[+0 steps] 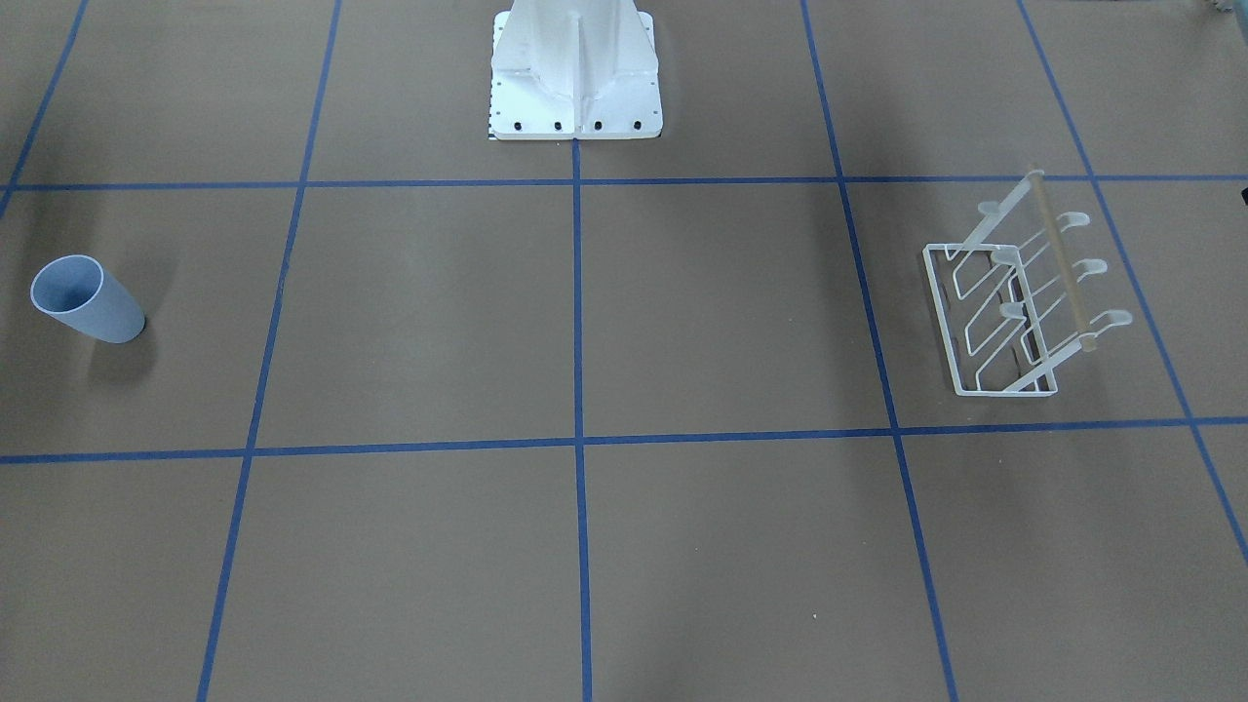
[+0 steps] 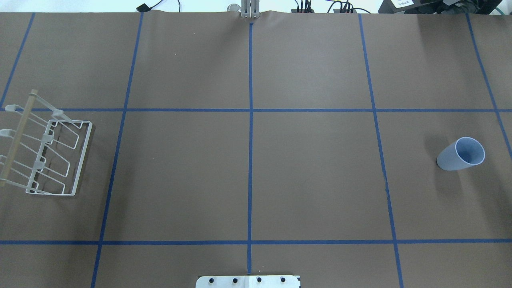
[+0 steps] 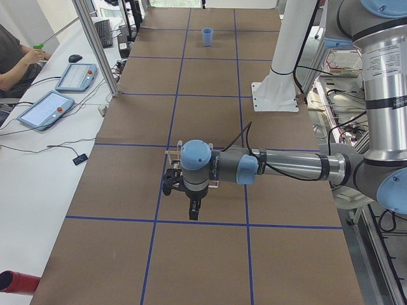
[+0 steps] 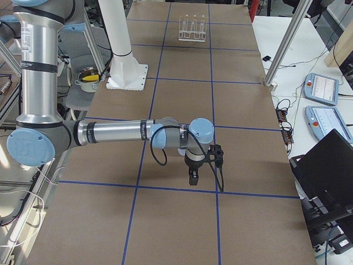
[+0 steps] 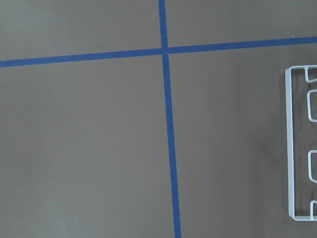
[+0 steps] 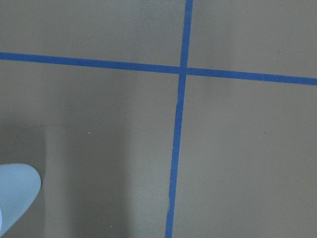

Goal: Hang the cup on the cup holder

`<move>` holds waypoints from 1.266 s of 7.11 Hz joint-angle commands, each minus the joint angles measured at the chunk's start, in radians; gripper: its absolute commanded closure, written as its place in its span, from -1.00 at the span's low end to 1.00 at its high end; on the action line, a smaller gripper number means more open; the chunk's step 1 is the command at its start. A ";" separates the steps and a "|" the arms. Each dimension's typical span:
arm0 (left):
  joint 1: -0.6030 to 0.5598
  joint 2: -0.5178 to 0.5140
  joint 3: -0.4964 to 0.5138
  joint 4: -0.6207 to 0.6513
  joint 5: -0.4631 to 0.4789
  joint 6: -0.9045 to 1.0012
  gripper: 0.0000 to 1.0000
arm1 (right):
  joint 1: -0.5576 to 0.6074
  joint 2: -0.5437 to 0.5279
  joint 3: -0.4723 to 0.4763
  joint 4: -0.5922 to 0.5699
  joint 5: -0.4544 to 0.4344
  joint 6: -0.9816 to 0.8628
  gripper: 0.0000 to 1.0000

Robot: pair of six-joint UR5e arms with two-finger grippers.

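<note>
The pale blue-grey cup (image 1: 86, 297) stands upright, rim up, on the brown table at my right end; it also shows in the overhead view (image 2: 460, 154), far off in the exterior left view (image 3: 208, 36), and as a pale edge in the right wrist view (image 6: 15, 198). The white wire cup holder (image 1: 1014, 302) with its wooden rod sits at my left end (image 2: 48, 156) (image 4: 192, 27); its base frame (image 5: 292, 148) edges the left wrist view. My left gripper (image 3: 194, 213) hangs above open table beside the holder and my right gripper (image 4: 193, 178) above open table beside the cup. Both show only in the side views, so I cannot tell whether they are open or shut.
The white robot pedestal (image 1: 573, 68) stands at the table's near-robot edge (image 2: 248, 281). Blue tape lines grid the table. A seated operator (image 3: 13, 60) and tablets (image 3: 48, 108) are beside the table; metal posts (image 4: 287, 44) stand along its far edge.
</note>
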 commanded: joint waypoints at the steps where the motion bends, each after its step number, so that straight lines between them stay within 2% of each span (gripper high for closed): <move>1: 0.000 -0.001 -0.002 -0.002 0.001 0.002 -0.96 | 0.000 0.000 0.002 0.000 0.001 0.000 -1.00; 9: 0.002 -0.003 -0.028 -0.008 -0.007 -0.024 -0.96 | -0.003 0.000 0.004 0.000 0.002 0.002 -1.00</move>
